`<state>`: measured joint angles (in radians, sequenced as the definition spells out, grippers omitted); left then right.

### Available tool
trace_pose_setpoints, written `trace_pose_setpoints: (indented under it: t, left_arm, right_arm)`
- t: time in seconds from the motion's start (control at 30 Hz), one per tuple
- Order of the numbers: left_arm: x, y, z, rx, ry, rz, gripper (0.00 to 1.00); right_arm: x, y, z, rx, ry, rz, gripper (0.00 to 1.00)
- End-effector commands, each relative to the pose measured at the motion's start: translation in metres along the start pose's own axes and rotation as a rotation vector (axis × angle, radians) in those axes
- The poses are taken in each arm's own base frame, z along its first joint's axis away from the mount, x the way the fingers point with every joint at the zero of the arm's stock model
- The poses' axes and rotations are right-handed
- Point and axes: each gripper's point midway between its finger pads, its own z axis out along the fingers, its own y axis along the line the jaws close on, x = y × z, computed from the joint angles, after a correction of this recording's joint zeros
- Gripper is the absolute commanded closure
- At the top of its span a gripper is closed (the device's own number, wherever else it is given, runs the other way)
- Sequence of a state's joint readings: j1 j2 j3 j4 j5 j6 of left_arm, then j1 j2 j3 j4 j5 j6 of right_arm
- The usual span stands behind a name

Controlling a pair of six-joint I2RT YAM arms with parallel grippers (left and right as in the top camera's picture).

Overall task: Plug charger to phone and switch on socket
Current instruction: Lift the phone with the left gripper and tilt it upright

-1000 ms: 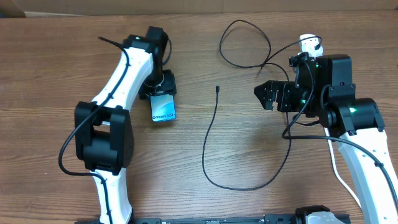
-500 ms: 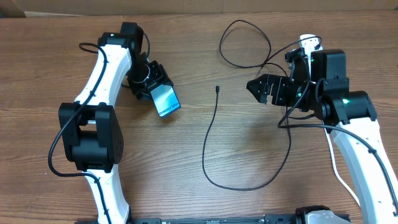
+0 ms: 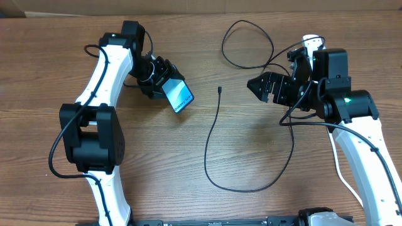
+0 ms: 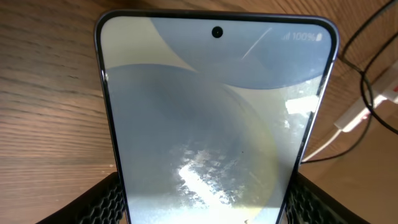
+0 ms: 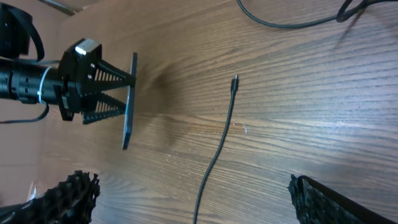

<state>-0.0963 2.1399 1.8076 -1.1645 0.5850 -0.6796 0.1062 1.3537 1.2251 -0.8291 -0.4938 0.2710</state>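
Overhead view: left gripper (image 3: 164, 85) clamps the phone (image 3: 179, 97) off the table. Right gripper (image 3: 254, 86) gapes, empty. The charger (image 3: 219, 91) tip lies between them, unplugged. The socket (image 3: 309, 43) behind is unswitched.

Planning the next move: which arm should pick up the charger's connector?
Right. The right claw is open and faces the connector; the left claw holds the phone.

Blue-screened phone (image 3: 178, 95) aloft, tilted; black charger (image 3: 218, 103) lies apart, unplugged.
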Motion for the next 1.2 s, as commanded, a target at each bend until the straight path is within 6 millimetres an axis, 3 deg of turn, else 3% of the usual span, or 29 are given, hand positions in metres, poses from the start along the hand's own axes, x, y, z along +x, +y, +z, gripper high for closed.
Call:
trace_pose_setpoints:
  t: [0.0,0.47,0.73,1.17]
  left_arm:
    - [0.005,-0.021,-0.009,0.092,0.034,-0.018,0.68]
    - [0.022,-0.041,-0.014,0.201,0.146,-0.128,0.96]
    - [0.030,-0.048,-0.017,0.236,0.205,-0.215,0.96]
    - [0.044,-0.063,-0.025,0.305,0.316,-0.314,0.96]
  right_arm:
    - [-0.011,0.012,-0.007,-0.025,-0.033,-0.001,0.00]
    - [-0.013,0.016,-0.007,-0.045,-0.038,0.032,0.03]
    - [-0.019,0.019,-0.007,-0.058,-0.058,0.075,0.13]
    - [-0.015,0.051,0.006,-0.089,-0.069,0.046,0.21]
